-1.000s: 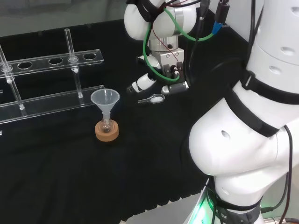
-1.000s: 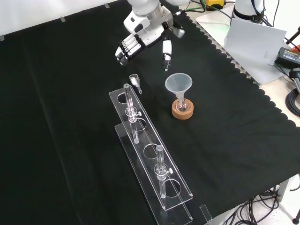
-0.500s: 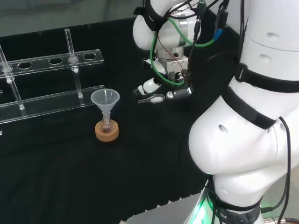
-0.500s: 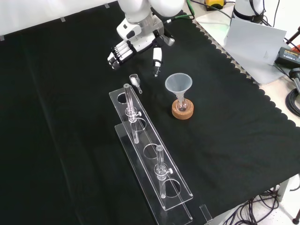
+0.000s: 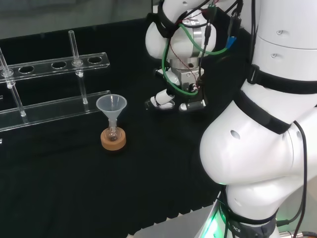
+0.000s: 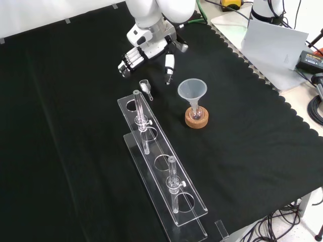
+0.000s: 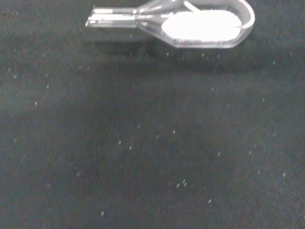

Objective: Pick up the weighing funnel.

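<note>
Above weighing funnel (image 6: 145, 87) | hand (image 6: 150, 48) hovering | fingers (image 6: 129, 61) spread wide, gripping nothing

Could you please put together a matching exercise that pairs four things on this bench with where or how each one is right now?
Things:
1. weighing funnel
2. funnel
3. cork ring
4. hand

Places or states:
A. stands mouth up with its stem in a small flask
B. open, holding nothing, close to the small clear scoop
C. lies flat on the black cloth, near the end of the clear rack
D. sits on the cloth under the small flask as its stand

Right pairs: 1-C, 2-A, 3-D, 4-B
</note>
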Robot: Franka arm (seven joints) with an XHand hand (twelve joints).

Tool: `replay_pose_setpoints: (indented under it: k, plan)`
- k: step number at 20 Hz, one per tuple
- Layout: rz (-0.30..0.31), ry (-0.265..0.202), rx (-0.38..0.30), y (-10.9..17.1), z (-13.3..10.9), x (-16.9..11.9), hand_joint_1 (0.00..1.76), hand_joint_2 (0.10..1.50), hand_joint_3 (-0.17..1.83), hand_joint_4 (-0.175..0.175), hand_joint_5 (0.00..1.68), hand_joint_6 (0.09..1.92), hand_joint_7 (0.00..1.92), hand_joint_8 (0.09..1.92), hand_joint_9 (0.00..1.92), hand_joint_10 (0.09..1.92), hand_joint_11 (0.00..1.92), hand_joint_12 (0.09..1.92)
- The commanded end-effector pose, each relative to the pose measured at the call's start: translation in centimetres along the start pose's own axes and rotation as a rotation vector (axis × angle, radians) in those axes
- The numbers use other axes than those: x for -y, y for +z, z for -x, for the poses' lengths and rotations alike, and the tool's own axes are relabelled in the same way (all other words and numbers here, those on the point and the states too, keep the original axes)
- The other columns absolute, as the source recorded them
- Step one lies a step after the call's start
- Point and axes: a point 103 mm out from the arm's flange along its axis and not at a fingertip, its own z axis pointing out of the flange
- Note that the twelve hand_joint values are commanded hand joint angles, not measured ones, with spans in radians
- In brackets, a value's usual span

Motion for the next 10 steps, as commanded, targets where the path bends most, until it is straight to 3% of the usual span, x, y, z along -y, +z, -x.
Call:
replay_pose_setpoints:
  k: [1,5,6,10]
  plan:
    - [-0.026,-0.009,-0.007,1.52,-1.1,0.4,0.52,0.71,0.02,0.004,0.0,0.09,0.09,0.09,0.05,0.09,0.0,0.63]
    - [-0.018,-0.029,-0.002,2.04,-1.71,0.4,0.54,0.75,0.03,-0.011,0.03,0.09,0.15,0.11,0.05,0.15,0.0,0.81]
    - [-0.002,-0.062,-0.009,2.0,-1.71,0.5,0.56,0.76,0.02,-0.014,0.05,0.09,0.17,0.13,0.05,0.21,0.0,0.88]
    - [0.037,-0.095,0.006,1.98,-1.79,0.74,0.63,0.75,0.01,-0.016,0.14,0.09,0.22,0.3,0.01,0.6,0.0,1.13]
